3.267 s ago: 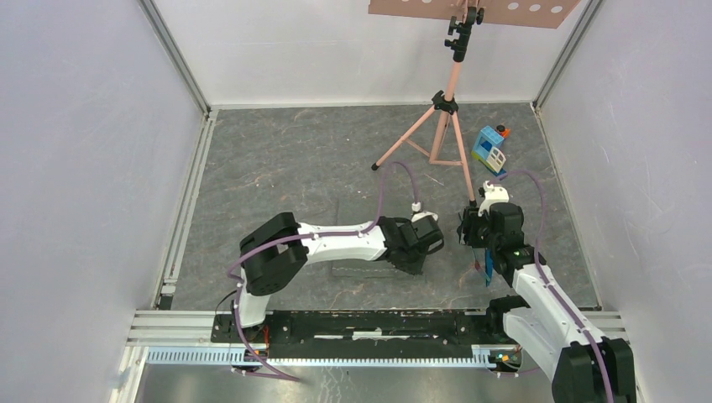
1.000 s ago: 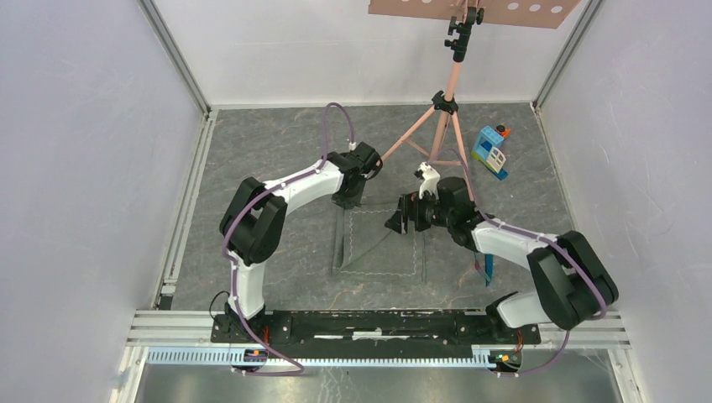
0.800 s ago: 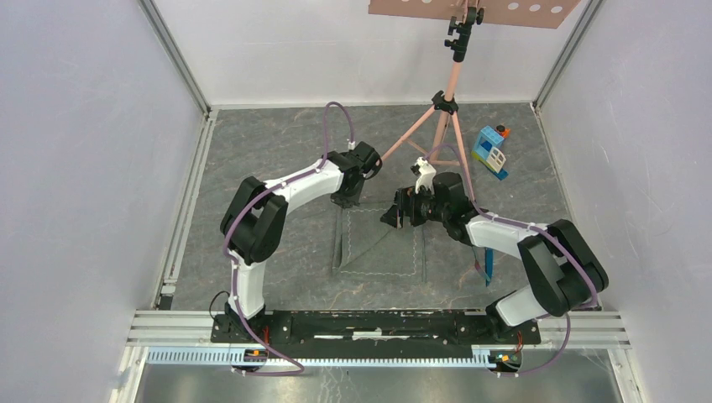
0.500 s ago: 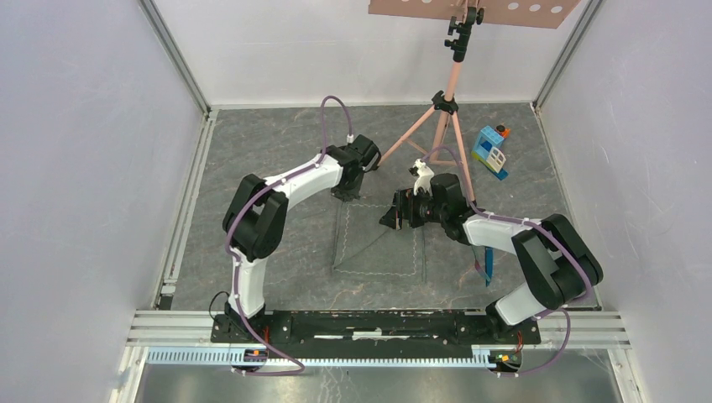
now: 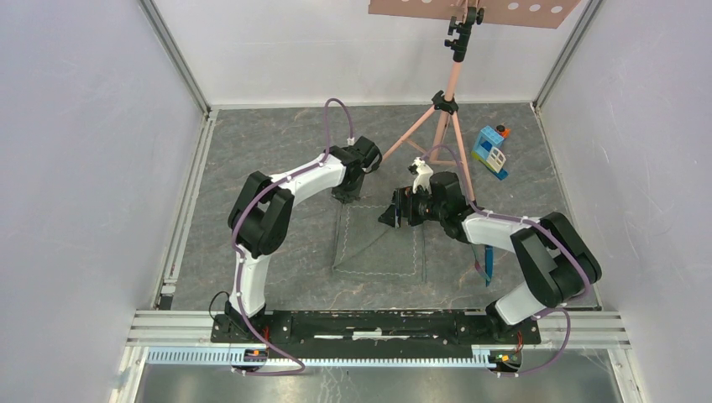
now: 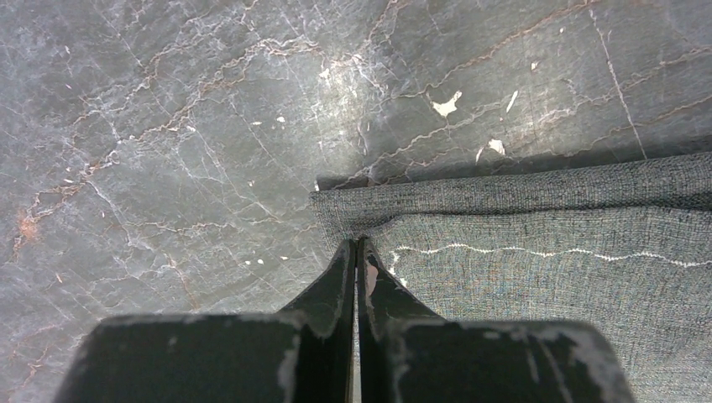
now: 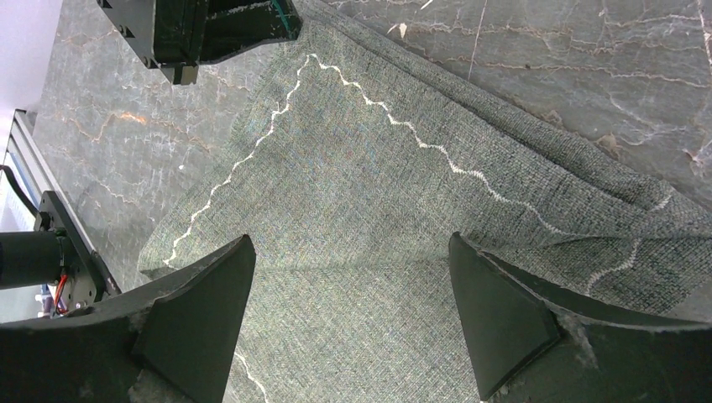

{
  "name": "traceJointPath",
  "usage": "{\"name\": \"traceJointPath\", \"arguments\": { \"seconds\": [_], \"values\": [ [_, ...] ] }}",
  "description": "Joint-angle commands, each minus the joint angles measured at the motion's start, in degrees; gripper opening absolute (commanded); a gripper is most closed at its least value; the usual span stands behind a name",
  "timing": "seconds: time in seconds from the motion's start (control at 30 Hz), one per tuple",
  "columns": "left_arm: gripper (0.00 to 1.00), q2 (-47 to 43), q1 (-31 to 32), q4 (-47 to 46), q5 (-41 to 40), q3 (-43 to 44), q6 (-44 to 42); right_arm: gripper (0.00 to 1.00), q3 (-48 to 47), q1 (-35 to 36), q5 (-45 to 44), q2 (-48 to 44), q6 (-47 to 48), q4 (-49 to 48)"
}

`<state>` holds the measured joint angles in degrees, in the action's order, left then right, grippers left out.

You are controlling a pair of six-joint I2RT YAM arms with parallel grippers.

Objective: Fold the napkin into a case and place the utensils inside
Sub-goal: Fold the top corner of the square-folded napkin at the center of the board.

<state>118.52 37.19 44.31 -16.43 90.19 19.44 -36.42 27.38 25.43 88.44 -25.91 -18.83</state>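
So the napkin (image 5: 378,248) is lying mostly flat on the grey floor (image 5: 269,159), about in the middle between the two arms. The left claw (image 6: 354,245) is pressed together right on the far left corner, pinching the hem, and the cloth puckers a bit there. The right claw (image 7: 350,252) is spread wide open over the far right part, with a loose fold beside it. The blue utensils (image 5: 486,267) sit on the floor just off the napkin's right edge.
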Motion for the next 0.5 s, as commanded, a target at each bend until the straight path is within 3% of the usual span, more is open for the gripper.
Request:
{"name": "traceJointPath", "arguments": {
  "seconds": [0.0,0.47],
  "values": [
    [0.02,0.4,-0.5,0.2,-0.5,2.3,-3.7,0.92,-2.2,0.3,0.7,1.0,-0.1,-2.3],
    [0.04,0.2,-1.1,1.9,-0.9,2.5,-2.1,0.92,-3.8,0.4,1.0,1.6,-0.3,-2.3]
  ]
}}
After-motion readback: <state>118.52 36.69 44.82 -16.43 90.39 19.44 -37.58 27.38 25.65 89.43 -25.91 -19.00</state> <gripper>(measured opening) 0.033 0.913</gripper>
